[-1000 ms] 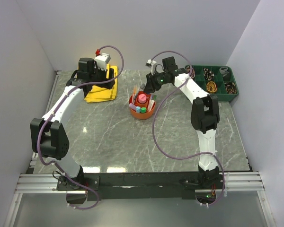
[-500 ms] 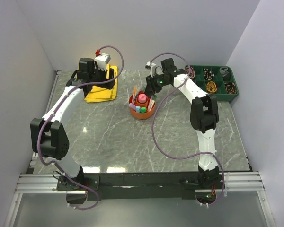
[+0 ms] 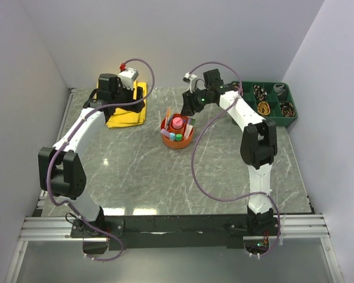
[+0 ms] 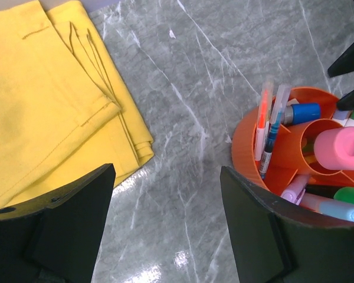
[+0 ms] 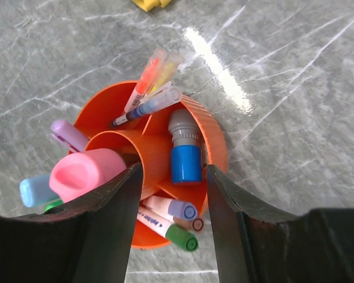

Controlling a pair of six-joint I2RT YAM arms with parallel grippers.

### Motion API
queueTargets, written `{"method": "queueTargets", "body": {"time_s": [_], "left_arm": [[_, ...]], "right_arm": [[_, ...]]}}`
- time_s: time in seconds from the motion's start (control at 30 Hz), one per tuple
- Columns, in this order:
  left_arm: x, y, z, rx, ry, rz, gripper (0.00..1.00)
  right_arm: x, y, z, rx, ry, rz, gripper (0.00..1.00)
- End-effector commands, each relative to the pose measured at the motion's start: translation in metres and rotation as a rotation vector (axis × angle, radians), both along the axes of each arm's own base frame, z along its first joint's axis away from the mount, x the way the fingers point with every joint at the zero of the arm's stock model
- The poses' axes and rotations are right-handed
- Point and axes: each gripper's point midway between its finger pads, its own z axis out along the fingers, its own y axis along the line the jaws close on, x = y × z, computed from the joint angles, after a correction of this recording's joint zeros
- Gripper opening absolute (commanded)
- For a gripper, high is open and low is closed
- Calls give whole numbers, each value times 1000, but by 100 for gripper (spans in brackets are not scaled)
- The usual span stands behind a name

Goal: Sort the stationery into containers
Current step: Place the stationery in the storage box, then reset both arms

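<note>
The orange organiser bowl (image 3: 177, 140) stands mid-table and holds the stationery: a pink-capped tube (image 5: 85, 173) in the central cup, thin pens (image 5: 146, 79), a blue and grey capped piece (image 5: 184, 152), markers with lilac and green caps (image 5: 171, 221) and a lilac stick (image 5: 69, 134) in the ring. It also shows in the left wrist view (image 4: 248, 150). My right gripper (image 3: 187, 109) is open and empty, just above the bowl's far right rim. My left gripper (image 3: 119, 100) is open and empty over the yellow cloth (image 3: 127, 115), well left of the bowl.
A green divided tray (image 3: 270, 113) with small dark and tan items stands at the back right. The folded yellow cloth (image 4: 44, 103) lies at the back left. White walls close in the table on three sides.
My right gripper has lifted slightly up and back from the bowl's right rim. The left arm has not moved.
</note>
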Motion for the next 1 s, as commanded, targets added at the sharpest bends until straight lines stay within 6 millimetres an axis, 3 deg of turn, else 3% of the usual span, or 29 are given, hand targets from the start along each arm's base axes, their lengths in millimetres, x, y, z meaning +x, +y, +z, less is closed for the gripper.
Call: {"method": "queueTargets", "body": {"time_s": [0.0,0.13,0.17,0.23,0.27,0.3,0.33,0.37,0.43,0.47,0.5,0.63,0.73,0.77,0.97], "left_arm": [[-7,-4,30,-40,-79,-20,78],[-13,-3,44,-53,-119,-22,80],[-17,-2,53,-59,-140,-18,99],[-22,0,56,-52,-155,-16,100],[-28,2,66,-50,-181,-18,99],[-31,5,63,-41,-180,-9,99],[-34,7,64,-34,-187,-2,99],[-39,9,71,-34,-210,4,99],[-44,19,60,-16,-198,55,99],[-49,23,64,-16,-215,72,99],[-51,30,54,1,-201,104,99],[-60,46,43,5,-207,181,100],[-62,59,34,-29,-215,242,99],[-65,63,25,-43,-201,257,100],[-67,100,-1,-111,-179,384,100]], "right_arm": [[-6,-6,60,17,-121,-35,56],[-8,-29,91,-13,-199,-144,62],[-10,-40,104,-34,-233,-183,67],[-9,-56,117,-53,-266,-254,70],[-11,-75,125,-81,-294,-331,74],[-13,-82,130,-88,-303,-366,81],[-14,-90,136,-82,-318,-405,82],[-24,-101,140,-89,-328,-442,100],[-18,-134,144,-138,-365,-676,100],[-25,-148,140,-160,-363,-749,100],[-26,-170,140,-217,-382,-865,100],[-47,-206,138,-296,-439,-1002,100],[-68,-220,126,-350,-444,-1017,100],[-76,-223,132,-341,-459,-1023,100],[-98,-226,128,-314,-454,-1017,100]]}}
